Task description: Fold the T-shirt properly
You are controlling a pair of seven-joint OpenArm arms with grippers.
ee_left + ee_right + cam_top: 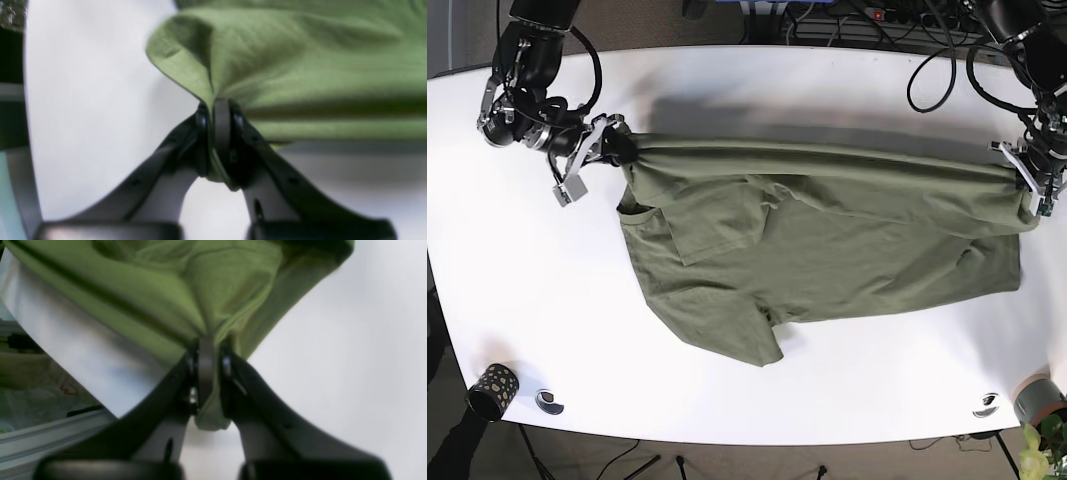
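1. The white table (517, 300) carries everything; its far edge runs below a tangle of cables.
2. The green T-shirt (827, 250) lies spread across the middle of the table, its far edge pulled into a taut line between the two grippers, with the near part lying flat and creased toward the near edge.
3. The right gripper (208, 350), near the table's far-left corner in the base view, is clamped on a bunched corner of the shirt, with cloth pinched between its black fingers (160, 400).
4. The left gripper (220, 113), at the table's right edge, is likewise closed tight on a fold of the shirt.
5. A small dark speckled cup (491, 388) stands at the near-left corner.
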